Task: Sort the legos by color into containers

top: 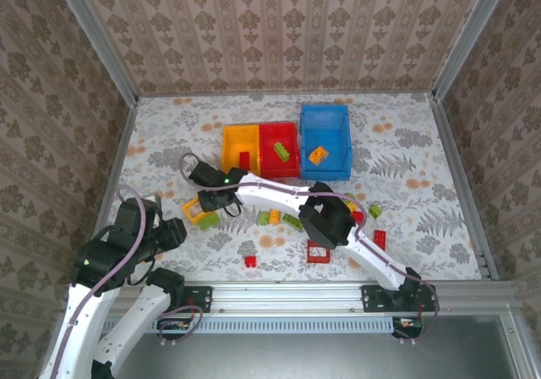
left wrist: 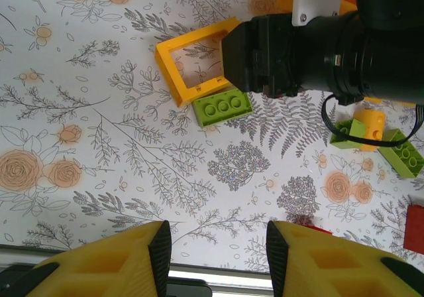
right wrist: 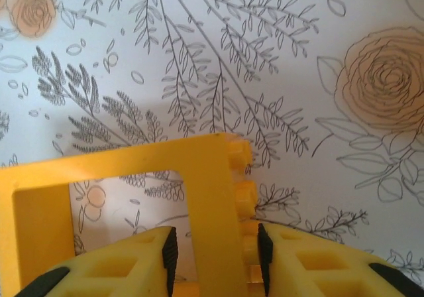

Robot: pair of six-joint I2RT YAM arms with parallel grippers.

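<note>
My right gripper [top: 205, 203] reaches across to the table's left and straddles one side of a yellow hollow frame [right wrist: 132, 171] lying flat on the table. The jaws are open: the right pad is at the frame's studs, and a thin gap shows at the left pad. The left wrist view shows that frame [left wrist: 192, 71] under the black right wrist [left wrist: 311, 52], with a lime green brick [left wrist: 222, 106] beside it. My left gripper [left wrist: 218, 250] hovers open and empty above bare table. At the back stand the orange-yellow bin [top: 228, 138], the red bin [top: 279, 128] and the blue bin [top: 325, 111].
Loose bricks lie mid-table: green and orange ones [top: 279, 218], a red frame [top: 318, 252], a small red brick [top: 251, 261] and red and green ones at right [top: 376, 227]. The yellow bin holds a red brick, the red bin a green one, the blue bin an orange one.
</note>
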